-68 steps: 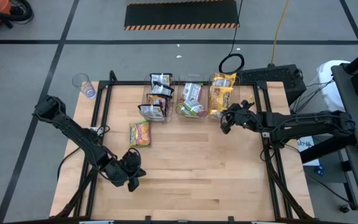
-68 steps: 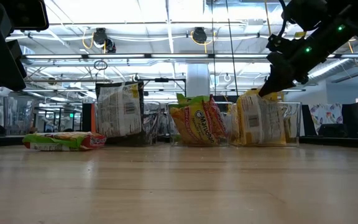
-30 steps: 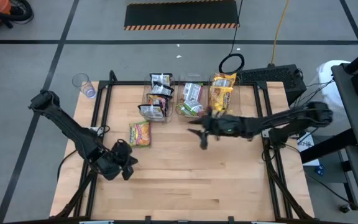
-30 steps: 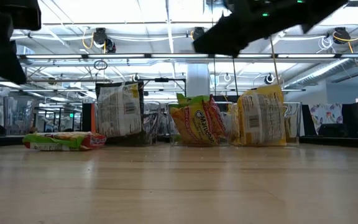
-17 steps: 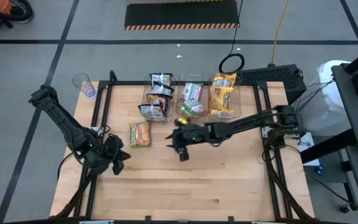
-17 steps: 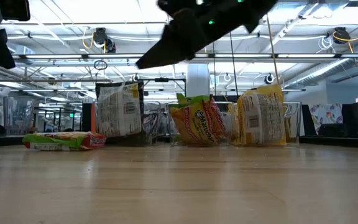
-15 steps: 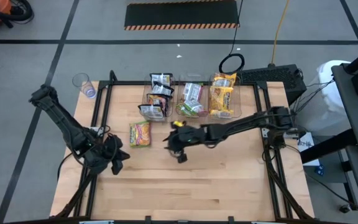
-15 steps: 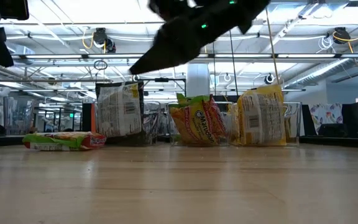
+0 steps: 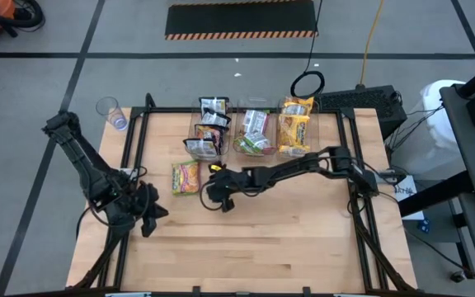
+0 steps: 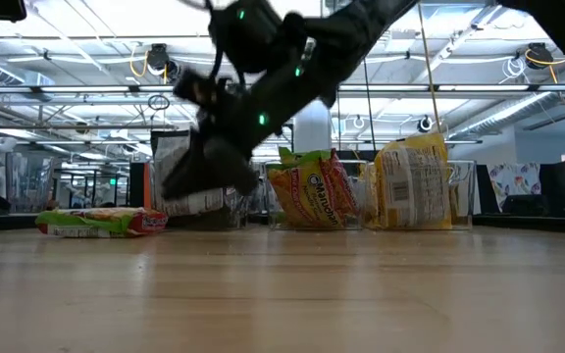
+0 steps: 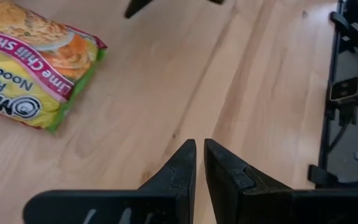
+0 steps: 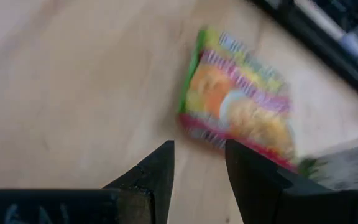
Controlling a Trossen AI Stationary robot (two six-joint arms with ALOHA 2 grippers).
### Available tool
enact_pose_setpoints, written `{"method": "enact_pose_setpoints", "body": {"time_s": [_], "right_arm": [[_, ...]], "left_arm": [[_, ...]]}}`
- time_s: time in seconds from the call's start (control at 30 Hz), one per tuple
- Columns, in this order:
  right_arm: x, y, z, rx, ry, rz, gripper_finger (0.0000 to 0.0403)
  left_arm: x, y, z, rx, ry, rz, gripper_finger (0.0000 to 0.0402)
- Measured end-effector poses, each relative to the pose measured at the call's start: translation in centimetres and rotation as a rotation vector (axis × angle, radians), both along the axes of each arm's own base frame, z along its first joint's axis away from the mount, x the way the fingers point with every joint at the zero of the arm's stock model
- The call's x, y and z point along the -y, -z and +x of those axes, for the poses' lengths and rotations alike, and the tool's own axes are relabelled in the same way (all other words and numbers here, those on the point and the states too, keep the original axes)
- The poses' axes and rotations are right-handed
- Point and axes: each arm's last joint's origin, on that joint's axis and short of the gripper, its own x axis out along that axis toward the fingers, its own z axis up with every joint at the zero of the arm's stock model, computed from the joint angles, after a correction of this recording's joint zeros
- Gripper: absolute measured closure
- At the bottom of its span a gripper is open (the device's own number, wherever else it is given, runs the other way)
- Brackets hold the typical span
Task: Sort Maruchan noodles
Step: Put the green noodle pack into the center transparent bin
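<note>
One Maruchan noodles packet, yellow with a green edge and a pink band, lies flat on the wooden table, left of centre. It also shows as the packet, the packet and the packet. My right gripper hangs open just right of it, tilted down toward it, touching nothing; this gripper has the packet just past its fingertips. My left gripper is near the table's left edge, its fingers nearly together with nothing between them.
Three clear bins stand in a row at the far side: the left bin with dark packets, the middle bin with green-edged ones, the right bin with yellow ones. A black frame borders the table. A clear cup stands off its far left corner.
My right gripper has swept from in front of the bins toward the table's left, sinking and rolling, and now hangs low beside the loose packet, having opened partway. My left gripper has drawn back a little toward the table's left edge. The packet has not moved.
</note>
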Motion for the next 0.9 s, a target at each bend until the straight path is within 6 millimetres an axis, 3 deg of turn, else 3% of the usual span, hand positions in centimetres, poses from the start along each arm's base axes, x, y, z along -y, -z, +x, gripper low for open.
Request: {"method": "enact_pose_setpoints", "body": {"time_s": [0.13, 0.4, 0.5, 0.9], "right_arm": [[0.5, 2.0, 0.1, -0.056, -0.042, -0.067, 0.0264], [0.3, 2.2, 0.8, 0.038, -0.144, -0.115, 0.0264], [0.1, 2.0, 1.0, 0.074, -0.171, -0.057, 0.0264], [-0.4, 4.4, 2.4, 0.105, -0.234, -0.098, 0.0264]], "left_arm": [[0.2, 0.0, -0.2, -0.001, 0.009, -0.009, 0.0364], [0.4, 0.0, -0.4, 0.001, 0.022, -0.01, 0.0364], [0.4, 0.0, -0.4, 0.002, 0.02, -0.009, 0.0364], [0.4, 0.0, -0.4, 0.004, 0.01, -0.018, 0.0364]]}}
